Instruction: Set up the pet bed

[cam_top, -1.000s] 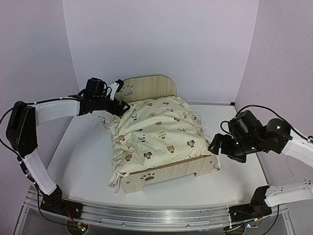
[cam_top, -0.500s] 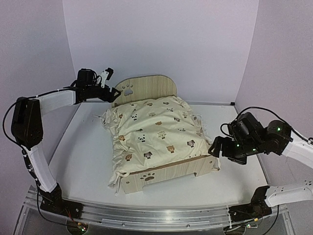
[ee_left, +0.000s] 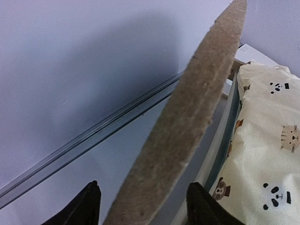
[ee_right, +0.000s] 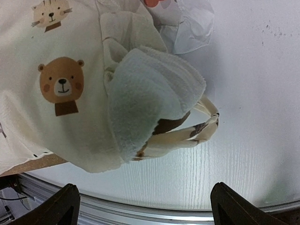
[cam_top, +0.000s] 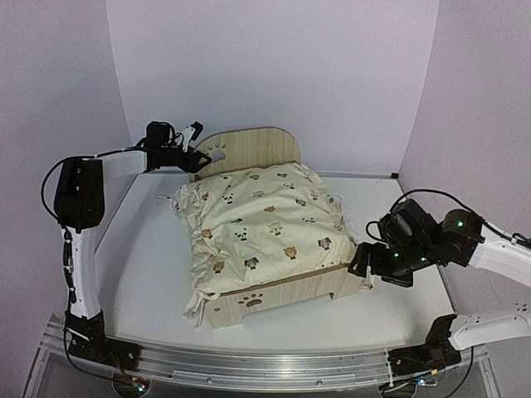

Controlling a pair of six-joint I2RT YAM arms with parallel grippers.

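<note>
The pet bed (cam_top: 286, 292) stands mid-table, its arched headboard (cam_top: 253, 148) at the back. A cream animal-print cushion (cam_top: 265, 220) lies over it. My left gripper (cam_top: 196, 154) is at the headboard's left edge. In the left wrist view the headboard's edge (ee_left: 197, 103) runs between the fingers of the left gripper (ee_left: 143, 202), with a gap on both sides, so it is open. My right gripper (cam_top: 363, 267) hangs wide open by the bed's front right corner. Below the right gripper (ee_right: 151, 206), the cushion's corner (ee_right: 150, 89) and its tie strap (ee_right: 199, 131) hang over the table.
White ruffled fabric (ee_right: 190, 21) pokes out from under the cushion on the right side. The back wall's metal rail (ee_left: 93, 136) runs just behind the headboard. Purple walls close in the left, back and right of the white table (cam_top: 141, 265).
My left gripper moved from the cushion's back left corner to the headboard's left edge, and its jaws have narrowed. My right gripper stayed by the bed's front right corner.
</note>
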